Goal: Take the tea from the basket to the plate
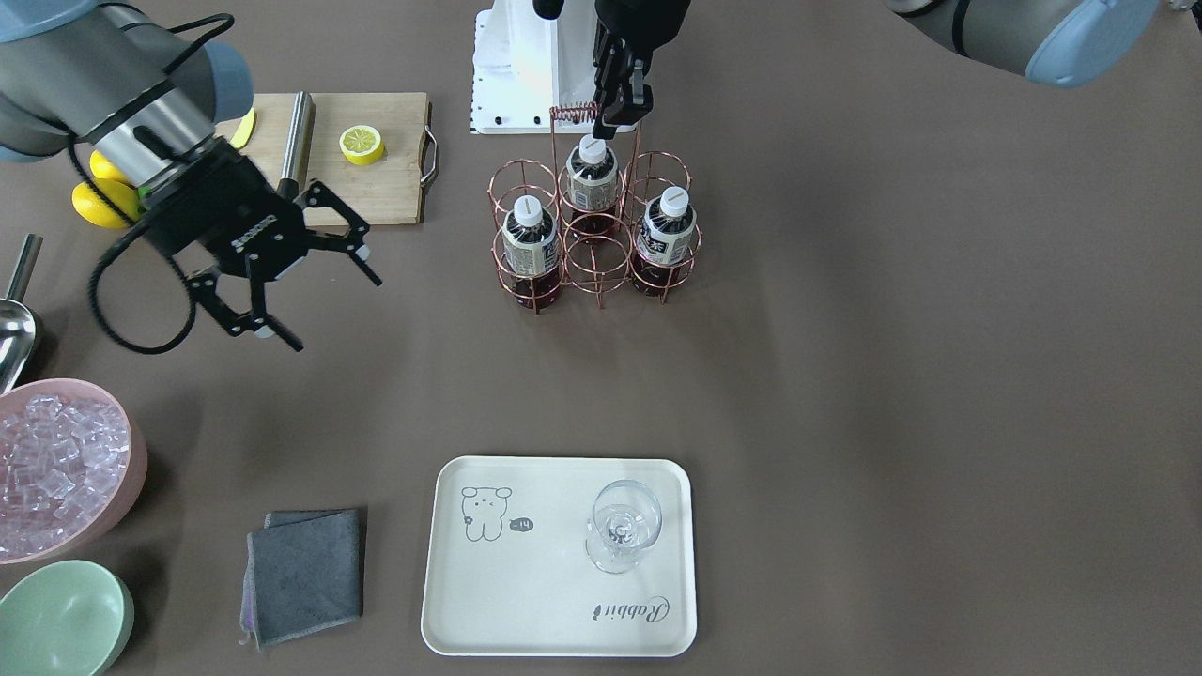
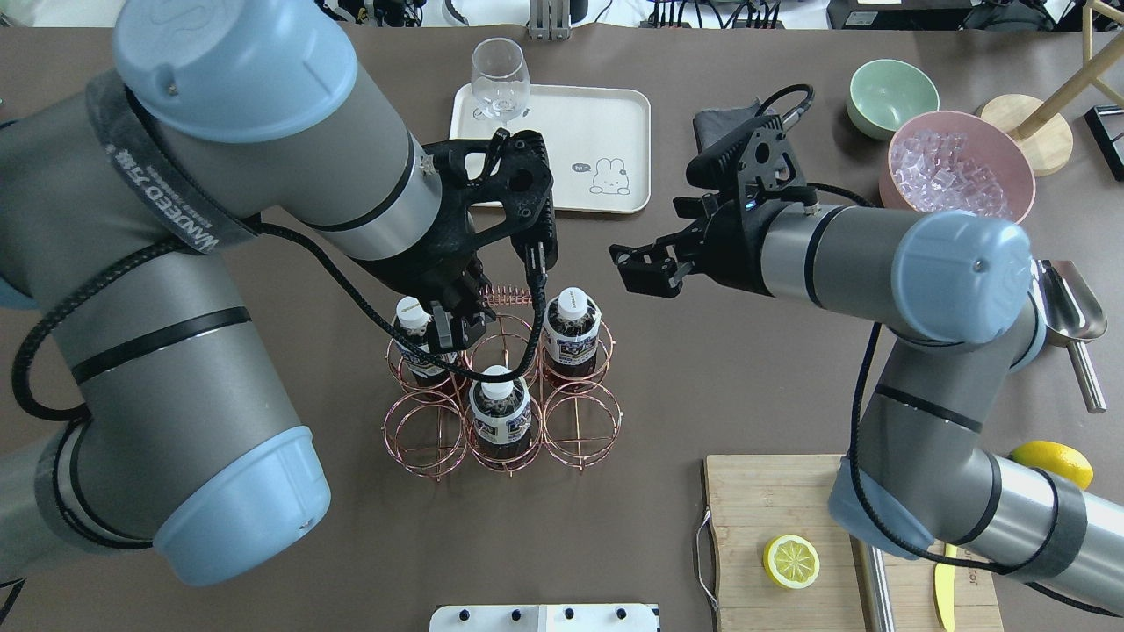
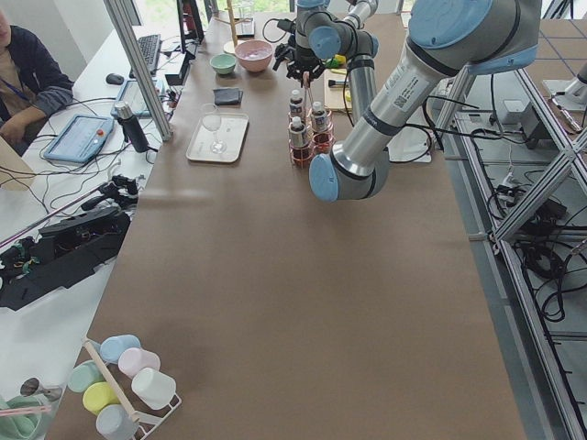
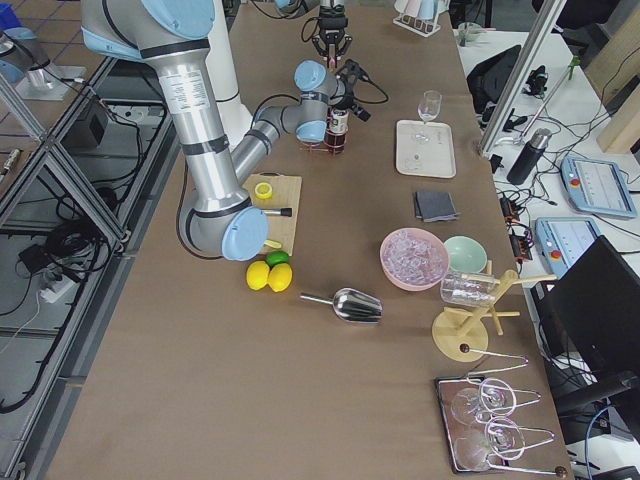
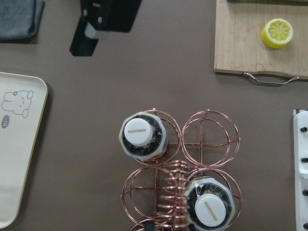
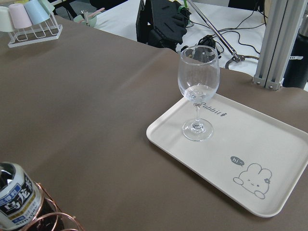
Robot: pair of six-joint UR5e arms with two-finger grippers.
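Observation:
Three tea bottles (image 1: pixel 529 239) (image 1: pixel 592 174) (image 1: pixel 665 230) stand upright in the copper wire basket (image 1: pixel 491 192), which also shows in the overhead view (image 2: pixel 386 430). My left gripper (image 2: pixel 457 329) hangs just above the basket by its coiled handle (image 1: pixel 575 111), beside the far-left bottle (image 2: pixel 413 338). Its fingers are closed on the handle. My right gripper (image 1: pixel 336 314) is wide open and empty, hovering beside the basket. The cream plate (image 1: pixel 526 601) lies at the far side with a wine glass (image 1: pixel 624 526) on it.
A cutting board (image 1: pixel 385 188) carries a lemon half (image 1: pixel 362 145) and a knife. There is also a pink bowl of ice (image 1: pixel 56 469), a mint-green bowl (image 1: pixel 61 620), a grey cloth (image 1: pixel 305 573), a metal scoop (image 2: pixel 1076 307) and whole lemons (image 1: pixel 99 202).

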